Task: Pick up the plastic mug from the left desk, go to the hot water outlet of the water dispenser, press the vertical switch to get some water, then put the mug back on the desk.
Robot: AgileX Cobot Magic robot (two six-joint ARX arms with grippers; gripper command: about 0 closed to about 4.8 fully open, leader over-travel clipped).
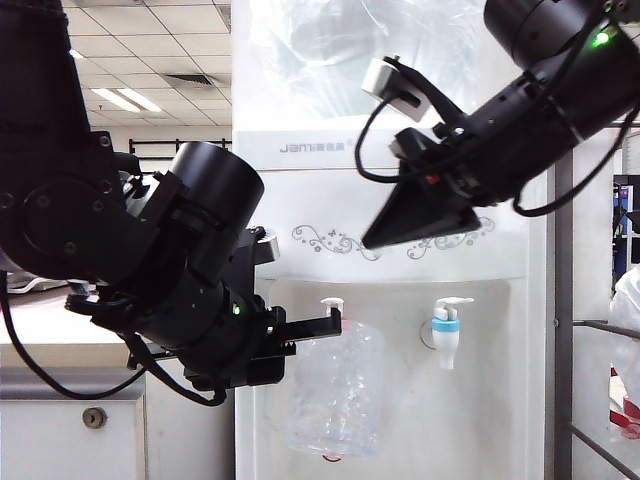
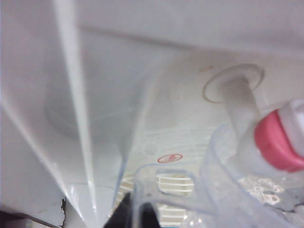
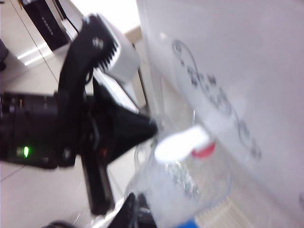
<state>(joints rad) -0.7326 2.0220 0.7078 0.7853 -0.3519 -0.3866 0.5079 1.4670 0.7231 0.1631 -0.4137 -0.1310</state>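
Observation:
The clear plastic mug hangs under the hot water outlet of the white water dispenser. My left gripper is shut on the mug's handle, and its dark fingertips pinch the clear handle. The outlet's red collar sits just above the mug's rim. My right gripper is shut with nothing in it and hovers above and to the right of the outlet, apart from it. In the right wrist view the white vertical switch stands over the mug, beyond my right gripper.
A blue-collared tap sits to the right of the hot outlet. The left desk with its keyhole stands behind my left arm. Clear plastic film covers the dispenser's upper front. A metal rack is at far right.

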